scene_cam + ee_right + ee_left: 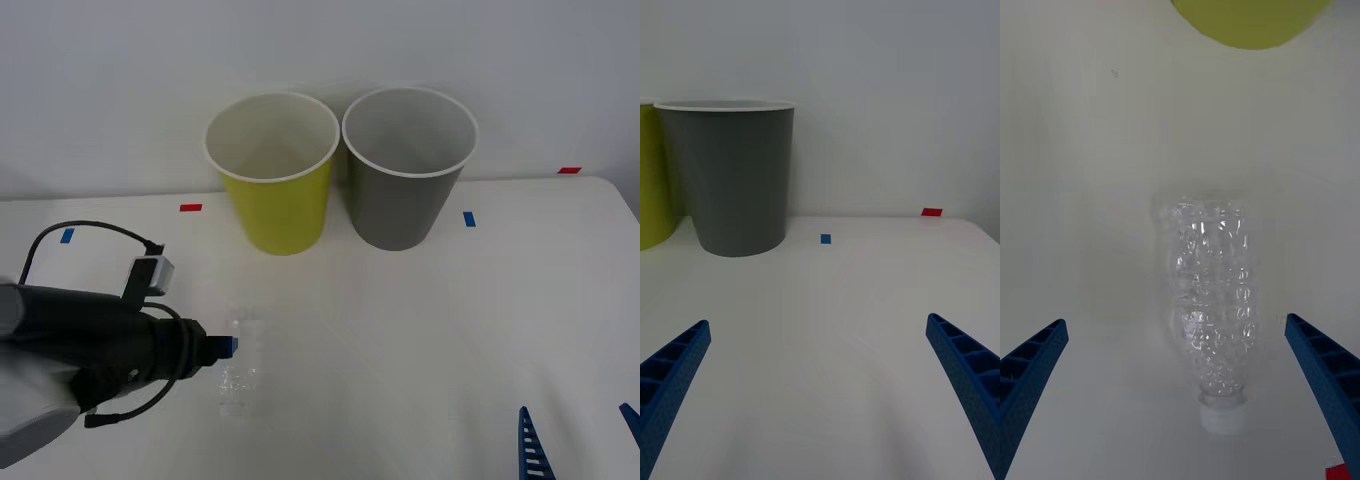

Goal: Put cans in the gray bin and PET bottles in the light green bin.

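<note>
Lying between the spread left gripper (1180, 405): 1 PET bottle (1212, 300); 2 bins (271, 170); right gripper (820, 405) spread.

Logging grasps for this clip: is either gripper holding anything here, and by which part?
Nothing is held. The open left gripper flanks the small clear bumpy plastic bottle lying on the table; the right gripper is open too.

light green bin (1251, 19) cut off by frame edge.

Robot test lab. Bare white table (420, 330) against plain white wall (120, 80). Small red tape marks (190, 208) and blue tape marks (469, 218) stuck on tabletop left and right of gray bin (405, 190), like placement markers.
</note>
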Robot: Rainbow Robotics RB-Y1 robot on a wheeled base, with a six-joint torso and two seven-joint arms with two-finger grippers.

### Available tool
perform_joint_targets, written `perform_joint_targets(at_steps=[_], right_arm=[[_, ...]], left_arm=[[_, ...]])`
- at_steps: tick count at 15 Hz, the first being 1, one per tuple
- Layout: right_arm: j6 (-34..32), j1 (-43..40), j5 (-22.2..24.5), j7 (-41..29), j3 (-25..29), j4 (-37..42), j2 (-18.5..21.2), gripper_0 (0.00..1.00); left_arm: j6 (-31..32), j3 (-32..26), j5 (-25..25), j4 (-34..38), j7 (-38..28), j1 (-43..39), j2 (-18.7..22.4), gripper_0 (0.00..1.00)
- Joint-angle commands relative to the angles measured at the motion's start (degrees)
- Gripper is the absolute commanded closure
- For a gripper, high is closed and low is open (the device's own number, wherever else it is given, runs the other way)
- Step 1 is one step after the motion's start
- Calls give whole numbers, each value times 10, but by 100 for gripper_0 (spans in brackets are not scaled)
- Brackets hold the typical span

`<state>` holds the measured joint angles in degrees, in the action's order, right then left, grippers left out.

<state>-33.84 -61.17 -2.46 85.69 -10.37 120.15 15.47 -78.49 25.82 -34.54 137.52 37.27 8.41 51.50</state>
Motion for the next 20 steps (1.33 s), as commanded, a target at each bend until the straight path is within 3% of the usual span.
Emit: perform_joint_targets(at_steps=[1, 5, 13, 17, 20], right_arm=[[0, 0, 0, 0, 0, 0, 0, 0], [0, 0, 0, 0, 0, 0, 0, 0], [0, 0, 0, 0, 0, 0, 0, 0], [0, 0, 0, 0, 0, 0, 0, 0], [0, 0, 0, 0, 0, 0, 0, 0]], left_arm=[[-22, 14, 8, -7, -3, 16, -13, 0], [-112, -16, 24, -6, 5, 24, -87, 0], [-97, -4, 19, -15, -4, 26, -101, 0], [-90, 49, 68, -50, -11, 59, -102, 0], [-72, 53, 63, -96, -11, 80, -113, 0]])
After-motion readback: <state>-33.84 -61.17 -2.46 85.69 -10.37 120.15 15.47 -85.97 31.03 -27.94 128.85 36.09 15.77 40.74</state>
